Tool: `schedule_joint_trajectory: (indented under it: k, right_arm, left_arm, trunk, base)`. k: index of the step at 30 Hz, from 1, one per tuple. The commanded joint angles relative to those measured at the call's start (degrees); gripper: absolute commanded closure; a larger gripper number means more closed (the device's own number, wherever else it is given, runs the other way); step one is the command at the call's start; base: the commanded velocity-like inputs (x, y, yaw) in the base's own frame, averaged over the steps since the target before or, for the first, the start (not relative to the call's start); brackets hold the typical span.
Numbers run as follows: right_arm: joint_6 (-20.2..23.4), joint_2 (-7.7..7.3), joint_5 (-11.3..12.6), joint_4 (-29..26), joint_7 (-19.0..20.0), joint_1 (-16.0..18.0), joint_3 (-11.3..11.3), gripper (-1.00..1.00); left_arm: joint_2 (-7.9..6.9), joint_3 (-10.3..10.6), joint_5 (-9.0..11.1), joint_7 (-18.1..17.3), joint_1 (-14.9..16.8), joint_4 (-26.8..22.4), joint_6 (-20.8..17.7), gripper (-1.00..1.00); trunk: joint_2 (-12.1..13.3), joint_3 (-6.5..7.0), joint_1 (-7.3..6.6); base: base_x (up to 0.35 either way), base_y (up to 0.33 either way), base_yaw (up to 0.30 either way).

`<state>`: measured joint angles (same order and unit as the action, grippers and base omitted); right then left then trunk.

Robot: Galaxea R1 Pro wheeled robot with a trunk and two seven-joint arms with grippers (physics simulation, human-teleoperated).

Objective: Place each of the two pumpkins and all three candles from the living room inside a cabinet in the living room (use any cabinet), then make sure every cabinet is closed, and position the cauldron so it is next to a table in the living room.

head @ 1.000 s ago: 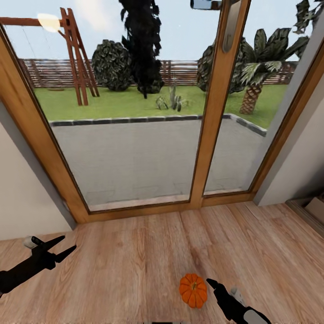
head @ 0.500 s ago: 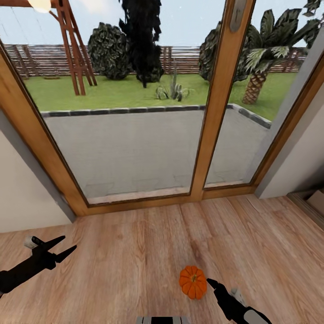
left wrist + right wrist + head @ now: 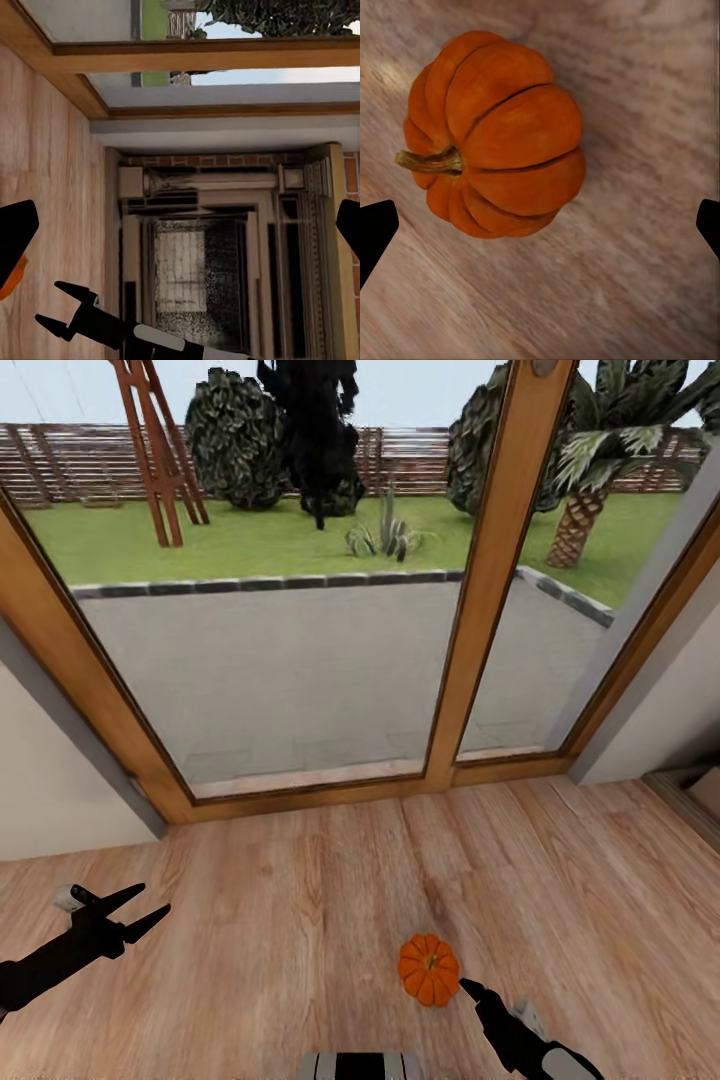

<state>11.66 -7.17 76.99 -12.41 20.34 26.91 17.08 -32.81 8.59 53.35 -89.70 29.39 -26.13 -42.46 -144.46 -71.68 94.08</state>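
Our view has tilted down; the pumpkin [image 3: 429, 969] now sits just ahead of our spread right fingers [image 3: 375, 229], ungrasped.

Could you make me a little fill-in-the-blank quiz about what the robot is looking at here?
1. The pumpkin on the wooden floor is coloured ____.
2. The claw closest to the pumpkin is the robot's ____ claw.
3. The left claw has its fingers spread ____.
4. Beyond the glass door lies a ____ with grass and trees.

Missing words: orange; right; open; garden
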Motion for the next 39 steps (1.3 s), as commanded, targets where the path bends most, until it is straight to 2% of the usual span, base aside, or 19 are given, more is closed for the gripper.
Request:
schedule_joint_trajectory:
  k: [1,11,19,39]
  right_arm:
    - [0.2,-0.03,0.4,0.0,0.1,0.0,0.2,-1.00]
    - [0.2,-0.03,0.4,0.0,0.1,0.0,0.2,-1.00]
    - [0.1,-0.03,0.4,0.0,0.2,0.0,0.2,-1.00]
    - [-0.6,-0.03,0.5,0.0,1.2,0.0,0.1,-1.00]
  left_arm:
    - [-0.06,0.4,0.3,-0.3,0.0,0.0,-0.6,-1.00]
    - [-0.06,0.4,0.3,-0.3,0.0,0.0,-0.6,-1.00]
    - [-0.11,0.2,0.3,-0.3,0.0,0.0,-0.7,-1.00]
    - [-0.07,0.4,0.2,-0.3,0.0,0.0,-0.7,-1.00]
  trunk:
    - [0.0,-0.27,0.01]
    - [-0.2,-2.49,0.27]
    - [-0.2,-2.49,0.27]
    - [-0.2,-2.49,0.27]
  base:
    - [0.000,0.000,0.000]
    - [0.000,0.000,0.000]
    - [0.014,0.003,0.000]
    - [0.151,0.023,0.000]
